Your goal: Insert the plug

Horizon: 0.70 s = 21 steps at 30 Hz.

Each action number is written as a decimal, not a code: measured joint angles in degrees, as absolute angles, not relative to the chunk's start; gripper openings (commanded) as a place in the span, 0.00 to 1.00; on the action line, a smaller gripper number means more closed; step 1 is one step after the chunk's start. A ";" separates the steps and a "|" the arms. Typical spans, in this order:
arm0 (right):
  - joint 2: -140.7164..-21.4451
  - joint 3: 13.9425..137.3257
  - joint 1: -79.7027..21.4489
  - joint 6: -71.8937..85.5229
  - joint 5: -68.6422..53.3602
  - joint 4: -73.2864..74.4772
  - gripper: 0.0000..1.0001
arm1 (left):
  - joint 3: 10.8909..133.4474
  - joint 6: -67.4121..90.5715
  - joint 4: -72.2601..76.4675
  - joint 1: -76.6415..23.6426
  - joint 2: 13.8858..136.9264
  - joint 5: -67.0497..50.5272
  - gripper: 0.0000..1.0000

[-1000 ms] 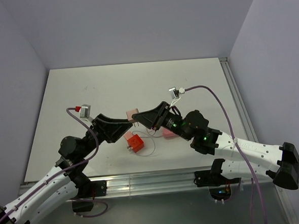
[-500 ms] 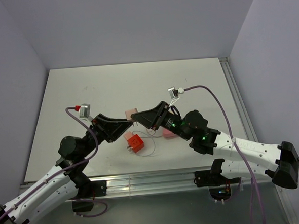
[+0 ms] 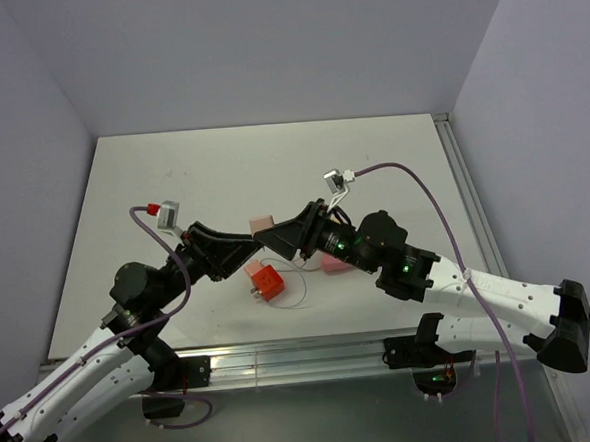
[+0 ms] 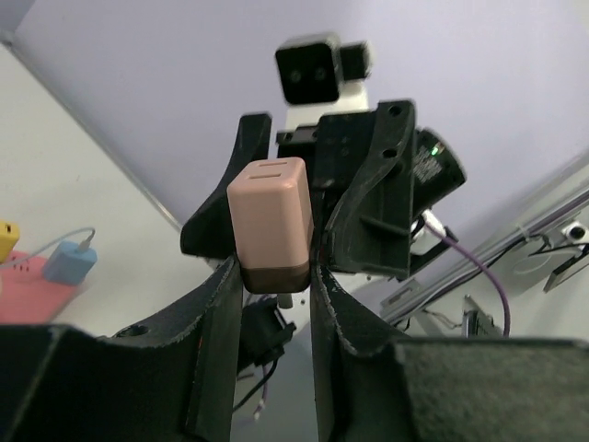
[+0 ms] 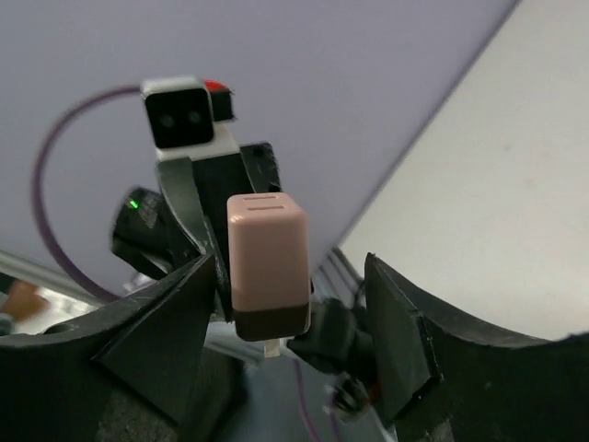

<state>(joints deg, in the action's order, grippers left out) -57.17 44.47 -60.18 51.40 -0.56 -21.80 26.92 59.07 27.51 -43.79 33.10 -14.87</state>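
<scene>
The plug is a pink block with a dark base and a metal prong, held in the air above the table's middle. My left gripper is shut on the plug, with both fingers pressed to its sides. My right gripper faces it head-on and stands open around the same plug, with a clear gap to its right finger. In the top view the left gripper and the right gripper meet tip to tip.
A red cube with a thin wire lies on the white table under the grippers. A pink pad shows partly behind the right arm; in the left wrist view it carries a blue plug.
My right gripper has opened off the plug. My left gripper has closed onto it. Both arms stay almost where they were.
</scene>
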 measured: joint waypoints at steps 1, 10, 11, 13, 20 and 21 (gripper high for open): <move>-56.66 45.71 -60.16 49.89 -0.97 -18.68 0.73 | 27.62 58.24 25.39 -43.75 33.06 -15.59 0.00; -52.80 56.45 -53.69 34.24 -12.25 8.12 0.66 | 32.16 51.55 8.99 -43.97 31.14 -23.46 0.00; -52.38 56.73 -52.95 32.64 -14.74 10.17 0.65 | 32.16 51.20 8.16 -43.97 30.83 -24.43 0.00; -52.23 57.23 -51.99 29.41 -20.21 13.65 0.64 | 32.16 50.37 6.52 -43.97 30.46 -27.27 0.00; -53.21 57.30 -51.53 24.64 -32.21 18.81 0.59 | 32.16 49.63 4.40 -43.97 30.41 -33.61 0.00; -53.25 57.30 -51.48 24.43 -33.50 18.85 0.59 | 32.16 49.52 4.19 -43.97 30.22 -33.89 0.00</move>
<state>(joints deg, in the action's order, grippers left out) -53.25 57.30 -51.48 24.43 -33.50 18.85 32.16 49.52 4.19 -43.97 30.22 -33.89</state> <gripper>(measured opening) 0.596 0.352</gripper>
